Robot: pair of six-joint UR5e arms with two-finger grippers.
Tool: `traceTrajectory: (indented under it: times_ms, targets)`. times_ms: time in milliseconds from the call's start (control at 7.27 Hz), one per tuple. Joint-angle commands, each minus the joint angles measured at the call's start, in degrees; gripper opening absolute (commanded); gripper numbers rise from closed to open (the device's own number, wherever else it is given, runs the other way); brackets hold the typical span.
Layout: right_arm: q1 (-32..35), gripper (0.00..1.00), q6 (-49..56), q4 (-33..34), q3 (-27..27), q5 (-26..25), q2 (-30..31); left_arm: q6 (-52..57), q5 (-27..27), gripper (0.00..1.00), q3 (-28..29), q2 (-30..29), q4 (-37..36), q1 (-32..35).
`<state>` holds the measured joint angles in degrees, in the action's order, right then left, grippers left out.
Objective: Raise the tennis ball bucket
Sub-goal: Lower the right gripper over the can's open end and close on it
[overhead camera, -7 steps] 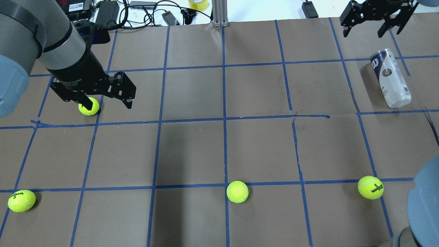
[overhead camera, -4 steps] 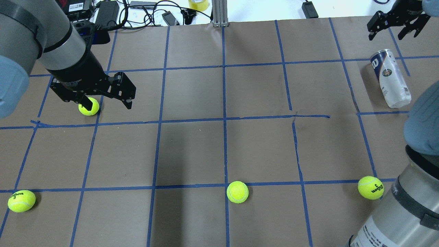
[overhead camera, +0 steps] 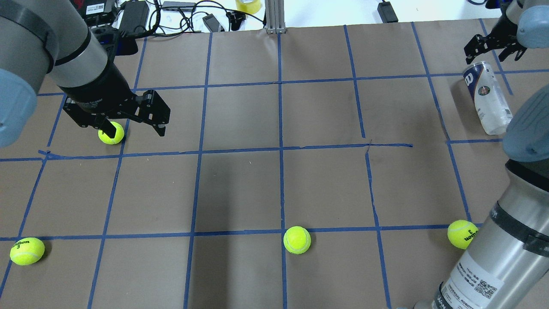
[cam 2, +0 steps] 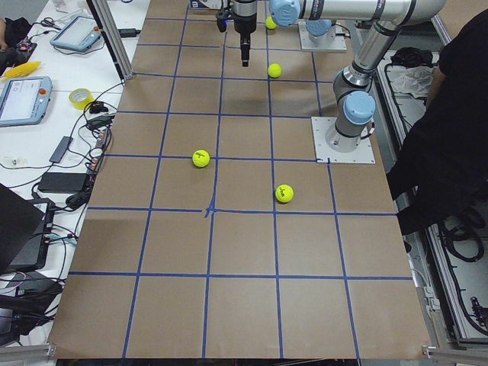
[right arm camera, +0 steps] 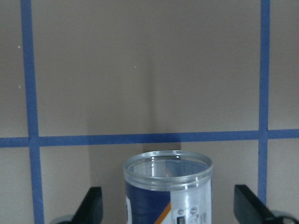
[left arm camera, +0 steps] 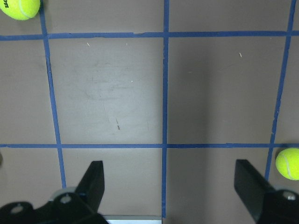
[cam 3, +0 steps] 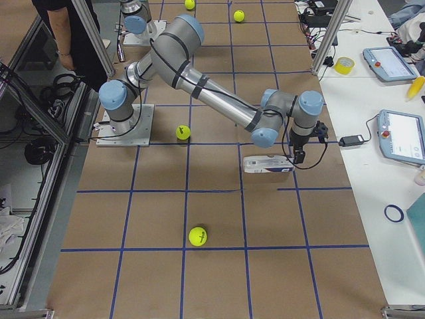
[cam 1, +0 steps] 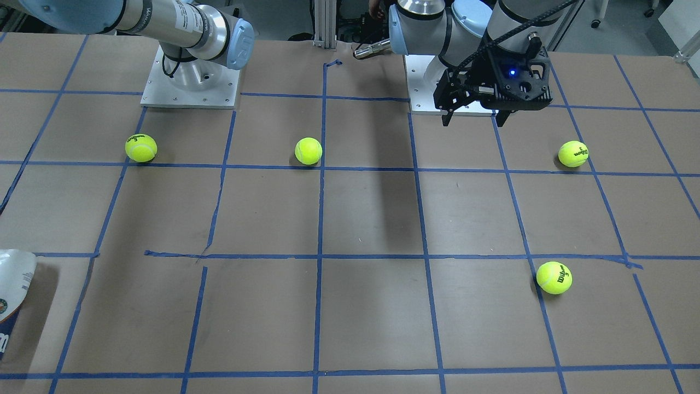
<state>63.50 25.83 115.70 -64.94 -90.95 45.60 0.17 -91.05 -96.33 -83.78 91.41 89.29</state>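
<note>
Right pincer (right arm camera: 168, 191) above tennis ball bucket (overhead camera: 489, 98) rim

Robotics lab, by every sign. Large table wrapped in brown paper (overhead camera: 240, 189), marked into squares by blue tape lines (overhead camera: 281, 128). Two grey jointed industrial arms (cam 3: 199, 93) bolted to white square base plates (cam 1: 219, 96). Alongside: light-blue-framed teach pendants (cam 3: 404, 136), black power bricks with tangled cables (overhead camera: 135, 15), silver aluminium profile post (overhead camera: 274, 17), yellow tape roll (cam 3: 343, 65). Person in black clothing (cam 2: 450, 130) standing at the table's side.

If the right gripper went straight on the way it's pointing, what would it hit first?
Most likely the tennis ball bucket, which lies with its rimmed end between the fingers of the open right gripper. How close it is remains unclear.
</note>
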Motion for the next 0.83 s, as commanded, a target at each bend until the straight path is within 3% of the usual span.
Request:
traceTrajectory:
  times_ms: [0, 688]
  targets:
    - [-1.1, 1.00, 0.2, 0.5, 0.0, 0.6, -1.3, 0.0, 0.0, 1.00, 0.0, -0.1, 0.0, 0.0]
    - [-1.1, 1.00, 3.0, 2.9, -0.1, 3.1, -4.0, 0.0, -2.0, 1.00, -0.1, -0.2, 0.0, 0.0]
